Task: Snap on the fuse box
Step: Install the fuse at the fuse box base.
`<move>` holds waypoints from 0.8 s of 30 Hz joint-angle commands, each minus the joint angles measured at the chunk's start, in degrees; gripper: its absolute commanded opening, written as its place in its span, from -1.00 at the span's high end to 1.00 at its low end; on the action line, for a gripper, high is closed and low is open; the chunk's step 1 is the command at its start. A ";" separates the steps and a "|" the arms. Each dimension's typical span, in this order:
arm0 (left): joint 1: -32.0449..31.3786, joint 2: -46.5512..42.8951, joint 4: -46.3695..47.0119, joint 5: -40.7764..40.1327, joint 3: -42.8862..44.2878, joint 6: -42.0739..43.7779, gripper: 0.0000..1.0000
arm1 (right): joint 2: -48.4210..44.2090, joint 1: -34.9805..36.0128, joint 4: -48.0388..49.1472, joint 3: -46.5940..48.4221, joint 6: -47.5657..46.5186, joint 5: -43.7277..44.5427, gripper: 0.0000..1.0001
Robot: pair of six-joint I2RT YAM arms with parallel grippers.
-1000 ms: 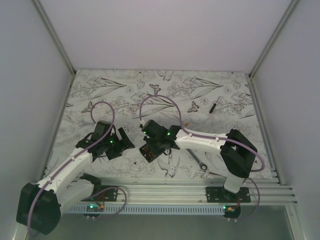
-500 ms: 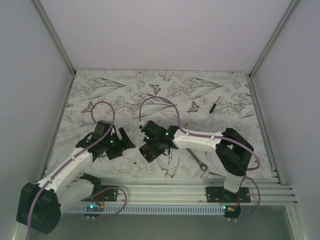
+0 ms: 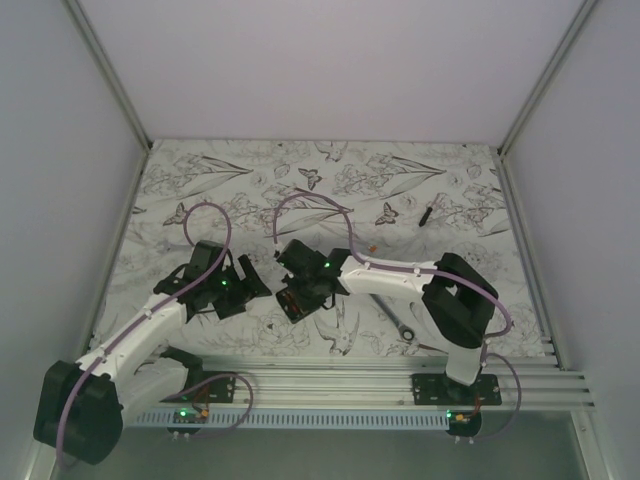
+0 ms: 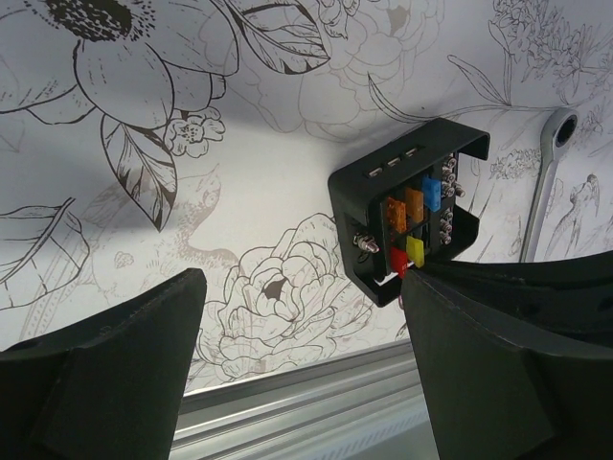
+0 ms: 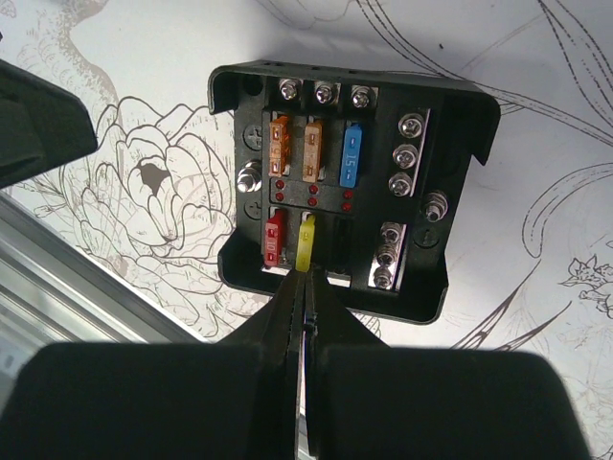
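On the floral table (image 3: 460,180), the right hand (image 5: 305,283) is clenched at the yellow fuse (image 5: 305,244) in the fuse box (image 5: 350,206) while the left hand (image 4: 302,278) is released alongside; the seating step is judged in hand, and next calls for a straight press.

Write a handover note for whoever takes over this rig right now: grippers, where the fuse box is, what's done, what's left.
Left gripper: open, empty, hovering just left of the fuse box.
Right gripper: shut, tips meeting at the near end of the yellow fuse; an actual pinch cannot be confirmed.
The fuse box lies on the floral table between the arms, top open, with fuses in their slots. The combination wrench lies to its right.
Done: nothing snapped on; no cover in view.
Left: probably press the yellow fuse home, then snap the box shut.
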 commanded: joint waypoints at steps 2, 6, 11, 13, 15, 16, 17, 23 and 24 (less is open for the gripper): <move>0.15 0.20 0.28 0.91 -1.15 0.36 -0.73 | -1.34 0.18 -2.75 0.07 -0.76 2.76 0.97; 0.16 0.03 0.28 0.97 -1.24 0.42 -0.73 | -4.34 0.18 -1.80 0.52 -0.69 3.08 0.82; 0.11 0.01 0.30 1.00 -1.24 0.43 -0.73 | -4.80 0.11 -0.59 0.63 -0.52 2.93 0.69; 0.16 0.02 0.32 1.01 -1.24 0.45 -0.73 | -4.47 0.00 0.21 0.75 -0.54 2.82 0.66; 0.16 0.02 0.35 1.00 -1.24 0.45 -0.73 | -3.89 -0.02 0.83 1.08 -0.57 2.55 0.64; 0.15 0.02 0.37 1.10 -1.24 0.45 -0.73 | -3.61 -0.10 1.08 1.29 -0.65 2.31 0.63; 0.14 0.02 0.38 1.08 -1.24 0.45 -0.73 | -3.14 -0.11 1.07 1.47 -0.69 2.08 0.62; 0.16 0.02 0.38 1.21 -1.24 0.45 -0.73 | -1.74 -0.26 1.89 1.84 -0.50 2.01 0.62; 0.15 0.02 0.42 1.24 -1.24 0.45 -0.73 | -1.63 -0.32 1.99 1.88 -0.40 2.23 0.62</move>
